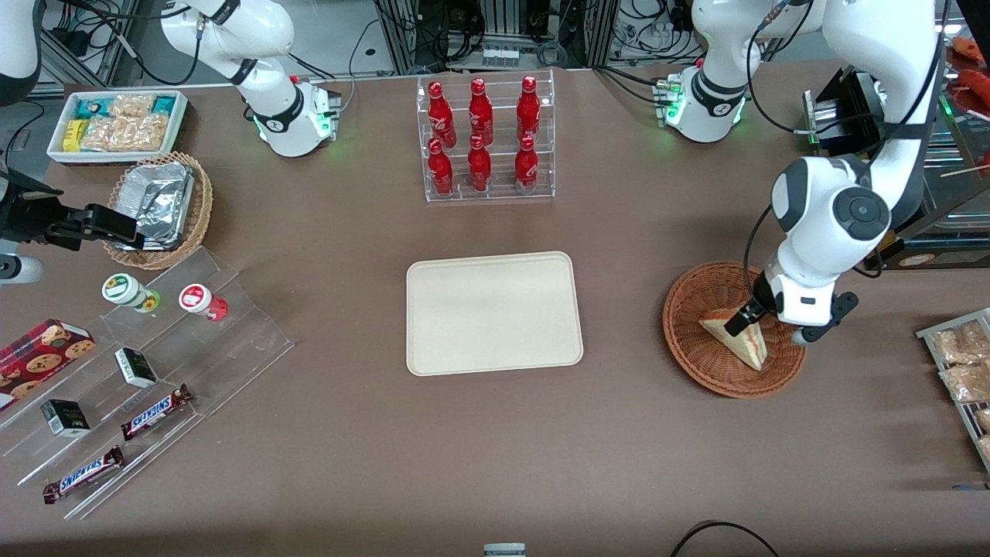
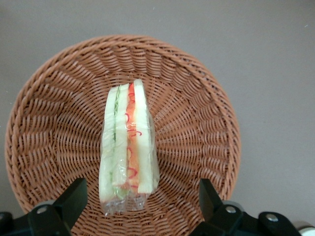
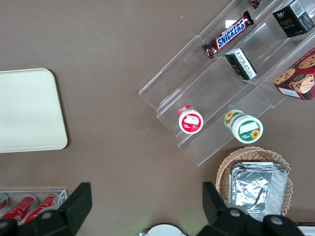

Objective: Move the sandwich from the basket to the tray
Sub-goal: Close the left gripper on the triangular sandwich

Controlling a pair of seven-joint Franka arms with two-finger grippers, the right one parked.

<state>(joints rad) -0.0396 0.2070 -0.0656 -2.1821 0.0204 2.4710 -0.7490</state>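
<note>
The sandwich, a plastic-wrapped wedge of pale bread with red and green filling, lies in the reddish-brown wicker basket toward the working arm's end of the table. My gripper hangs low over the basket, open. In the left wrist view the sandwich lies on the basket's weave, its wrapped end between the two spread fingers, touching neither. The gripper holds nothing. The cream tray sits bare at mid-table and also shows in the right wrist view.
A clear rack of red bottles stands farther from the front camera than the tray. Toward the parked arm's end are a stepped acrylic shelf of snacks, a tan basket with foil and a white snack bin. A rack of packets lies beside the wicker basket.
</note>
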